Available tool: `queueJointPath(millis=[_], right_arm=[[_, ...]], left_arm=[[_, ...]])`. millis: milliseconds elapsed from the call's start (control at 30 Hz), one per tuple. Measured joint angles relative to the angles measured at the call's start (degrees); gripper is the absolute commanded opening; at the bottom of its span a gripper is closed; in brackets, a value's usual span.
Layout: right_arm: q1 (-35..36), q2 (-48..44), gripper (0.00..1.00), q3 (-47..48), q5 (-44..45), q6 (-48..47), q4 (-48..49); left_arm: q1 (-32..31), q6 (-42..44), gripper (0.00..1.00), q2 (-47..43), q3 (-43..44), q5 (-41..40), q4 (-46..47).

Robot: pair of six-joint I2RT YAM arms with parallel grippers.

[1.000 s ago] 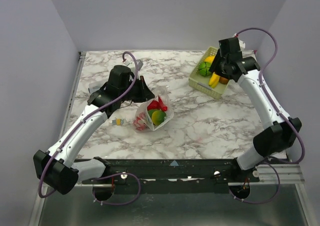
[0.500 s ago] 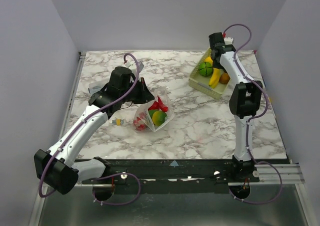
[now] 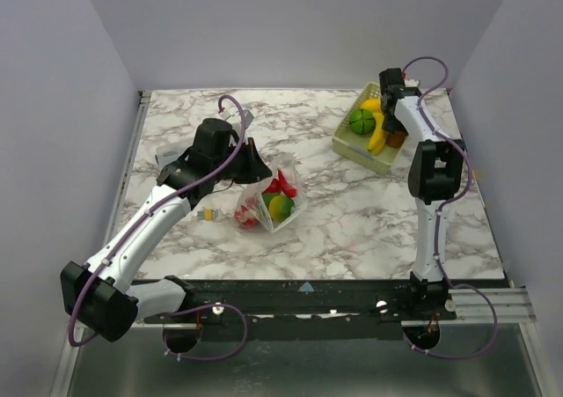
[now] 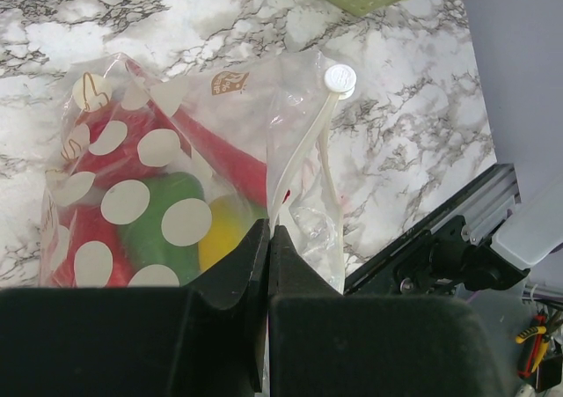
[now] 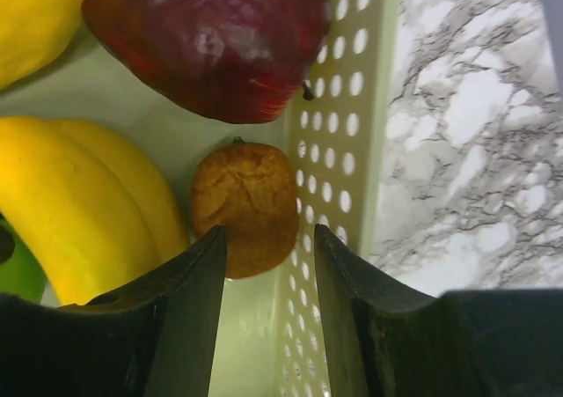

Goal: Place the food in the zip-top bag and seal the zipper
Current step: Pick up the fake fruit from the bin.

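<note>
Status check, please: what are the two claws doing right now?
Left claw shut on the zip-top bag, red, green and yellow food inside. Right claw open above the orange piece in the basket. Banana lies close beside it.

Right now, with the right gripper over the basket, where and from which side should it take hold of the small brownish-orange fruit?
Across its round middle, straight down from above. The brownish-orange fruit sits between the banana and the basket wall, so no sideways approach looks open; the open right gripper hangs roughly over it.
</note>
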Motion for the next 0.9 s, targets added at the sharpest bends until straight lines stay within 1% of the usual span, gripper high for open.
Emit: queueJointPath(millis=[233,567,600,733,900], right_arm=[[-0.4,2.3,0.58,-1.0,-2.0,-0.6,2.1],[-0.3,2.8,0.57,-1.7,-2.7,-1.1,3.5],[-0.3,2.8,0.56,-1.7,-2.7,-1.2,3.5],[-0.3,2.9,0.48,-1.6,-2.7,-1.8,3.7],[-0.3,2.8,0.33,-1.7,-3.0,-1.8,4.1]], left_arm=[[0.0,0.0,0.0,0.0,0.0,0.0,0.0],[0.0,0.0,0.0,0.0,-0.4,0.3,0.6],[0.0,0.0,0.0,0.0,-0.5,0.3,0.7],[0.0,0.0,0.0,0.0,-0.8,0.5,0.8],[0.0,-0.1,0.0,0.0,-0.9,0.6,0.9]])
